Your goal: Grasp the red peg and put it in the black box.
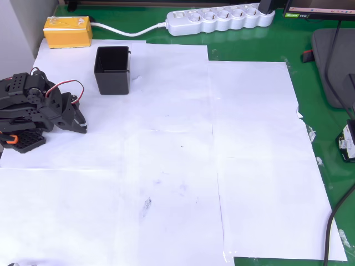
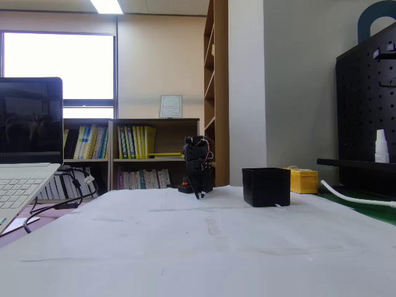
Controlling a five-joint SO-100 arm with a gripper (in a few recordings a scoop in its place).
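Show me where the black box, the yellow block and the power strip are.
black box [image 1: 112, 82]: overhead view, on its front wall.
yellow block [image 1: 67, 32]: overhead view, on its top face.
power strip [image 1: 219, 20]: overhead view, on the middle of its white body.

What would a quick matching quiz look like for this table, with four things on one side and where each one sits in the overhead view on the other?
Things:
1. black box
2. yellow block
3. white power strip
4. robot arm

Places, overhead view:
A. top edge, right of centre
B. left edge, folded low
C. top left corner
D. upper left, on the white paper

Pairs: 1-D, 2-C, 3-A, 4-B
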